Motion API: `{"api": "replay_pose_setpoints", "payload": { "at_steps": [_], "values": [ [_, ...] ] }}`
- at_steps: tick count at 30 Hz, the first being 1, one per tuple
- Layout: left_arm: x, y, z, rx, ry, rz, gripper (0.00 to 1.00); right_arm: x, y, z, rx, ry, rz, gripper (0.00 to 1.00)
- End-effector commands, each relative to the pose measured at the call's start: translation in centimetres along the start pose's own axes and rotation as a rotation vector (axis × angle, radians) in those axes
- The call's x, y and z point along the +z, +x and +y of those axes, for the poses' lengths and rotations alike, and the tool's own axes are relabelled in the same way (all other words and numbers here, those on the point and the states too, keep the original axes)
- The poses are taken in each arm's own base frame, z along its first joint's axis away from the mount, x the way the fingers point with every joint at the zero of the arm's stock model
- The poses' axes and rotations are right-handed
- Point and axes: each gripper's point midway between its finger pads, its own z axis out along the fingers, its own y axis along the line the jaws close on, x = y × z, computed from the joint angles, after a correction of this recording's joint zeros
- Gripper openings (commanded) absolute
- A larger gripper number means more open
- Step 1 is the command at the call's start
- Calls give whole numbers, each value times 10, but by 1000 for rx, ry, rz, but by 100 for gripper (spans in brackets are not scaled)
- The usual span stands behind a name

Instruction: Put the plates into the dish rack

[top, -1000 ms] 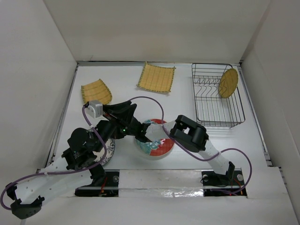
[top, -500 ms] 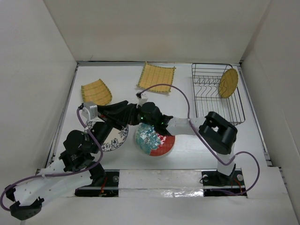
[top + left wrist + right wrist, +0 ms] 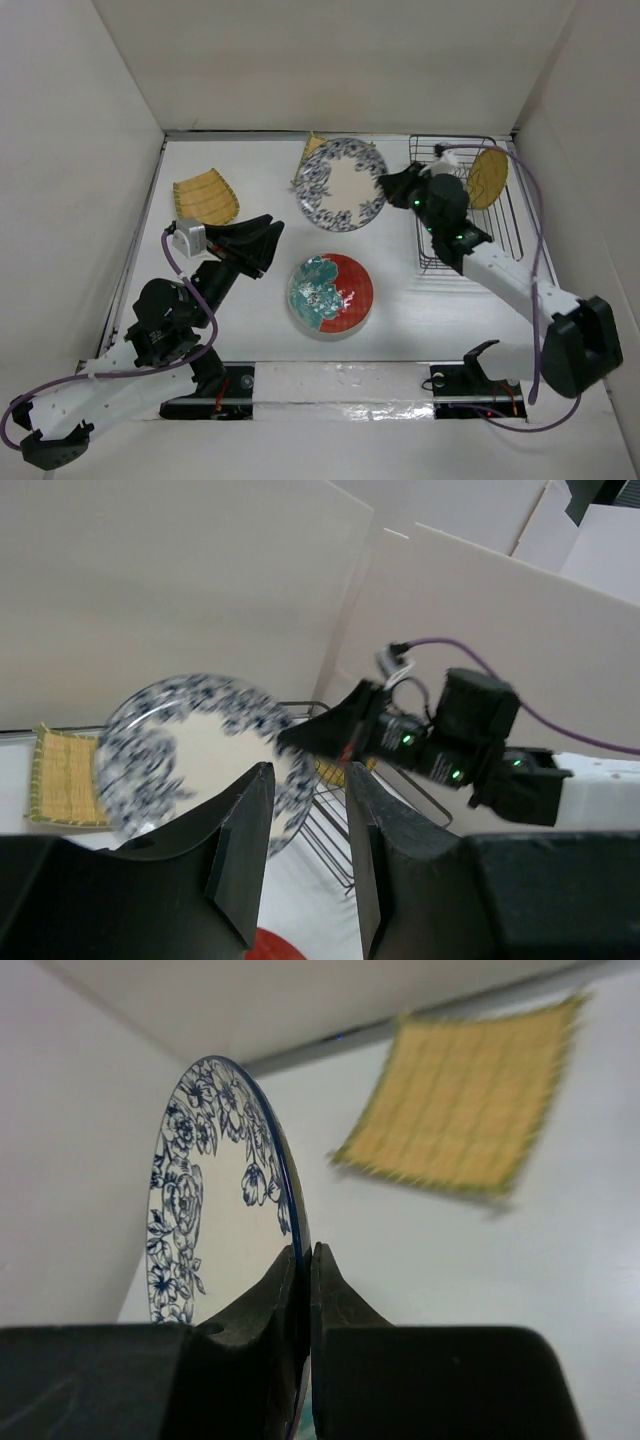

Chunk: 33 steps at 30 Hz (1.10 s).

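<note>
So the right gripper (image 3: 300,1260) is pinched tight on the rim of the blue-flowered plate (image 3: 341,184), which hangs tilted in the air just left of the dish rack (image 3: 468,264). We judge the rim grip leaves the plate's body free to slot between the prongs. The small yellow plate (image 3: 488,176) stands in the rack. The left gripper (image 3: 306,780) is part-open and empty, near the red plate (image 3: 331,294), which lies flat mid-table. We see one square yellow plate (image 3: 205,197) far left and the other square plate (image 3: 470,1100) behind the held one.
</note>
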Motion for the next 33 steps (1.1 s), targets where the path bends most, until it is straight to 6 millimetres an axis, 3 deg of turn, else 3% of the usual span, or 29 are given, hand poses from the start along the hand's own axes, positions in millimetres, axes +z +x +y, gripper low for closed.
{"api": "replay_pose_setpoints", "payload": {
  "at_steps": [1,2,3,5,6,9,14,20,24,29,33],
  "values": [
    [2,-9,-7,-15,34,-39,32,-45,-127,1,-47,31,-333,0],
    [2,-8,-7,-15,33,-37,32,-57,-158,-20,-68,109,-405,0],
    [2,-9,-8,-17,35,-38,32,-67,-171,-43,-93,213,-434,0],
    [2,-8,-8,-18,36,-36,32,-92,-206,-57,-167,288,-515,0],
    [2,-9,-8,-20,39,-39,32,-104,-224,-75,-197,350,-553,0],
    [2,-7,-9,-21,42,-35,33,-130,-260,-95,-312,482,-626,0],
    [2,-6,-11,-23,52,-31,33,-143,-298,-119,-513,656,-650,0],
    [3,-2,-11,-23,53,-21,34,-130,-342,-135,-674,725,-635,0],
    [3,-2,-10,-21,47,-22,34,-118,-355,-140,-760,761,-616,0],
    [2,1,-13,-8,47,-14,34,-100,-361,-159,-856,814,-547,0],
    [1,-1,-12,-11,45,-20,34,-76,-351,-164,-930,817,-491,0]
  ]
}}
